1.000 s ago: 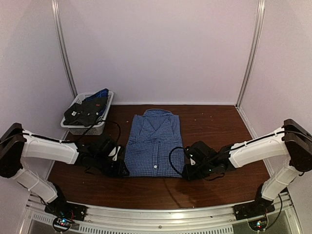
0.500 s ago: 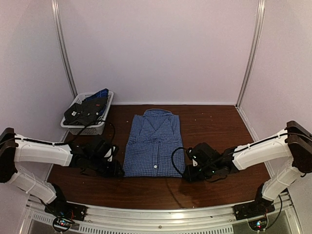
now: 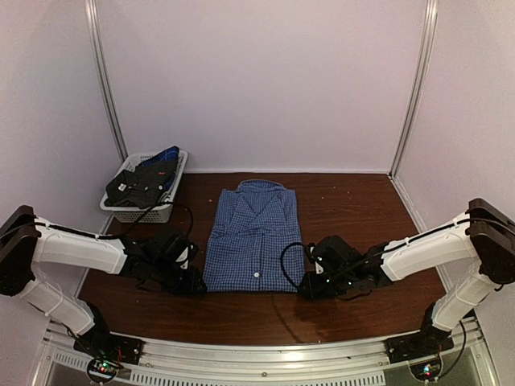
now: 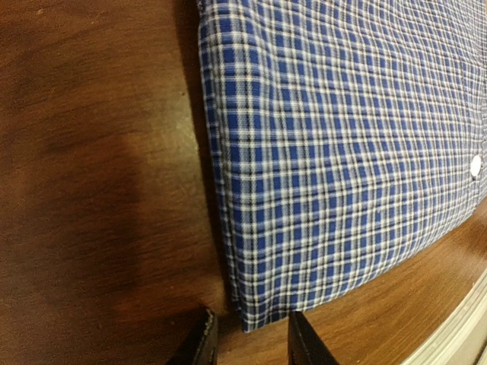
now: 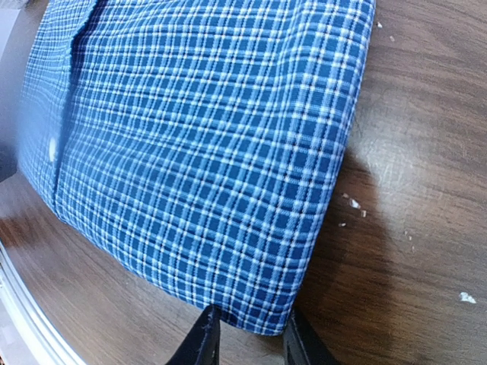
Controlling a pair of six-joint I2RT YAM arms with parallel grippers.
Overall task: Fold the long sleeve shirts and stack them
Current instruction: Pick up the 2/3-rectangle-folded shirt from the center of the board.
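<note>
While blue shirt lies folded, basket holds dark garments, perhaps shirts.

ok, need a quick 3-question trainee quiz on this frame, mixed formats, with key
1. Multiple choice: where are the left gripper and right gripper relative to the folded blue plaid shirt? A at its collar; B at its near corners, one each; C raised high above it.
2. True or false: the white basket is empty.
3. Fill in: in each wrist view, a shirt corner lies ___ the two fingers.
Key: 1 B. 2 False, it holds dark clothes. 3 between.
</note>
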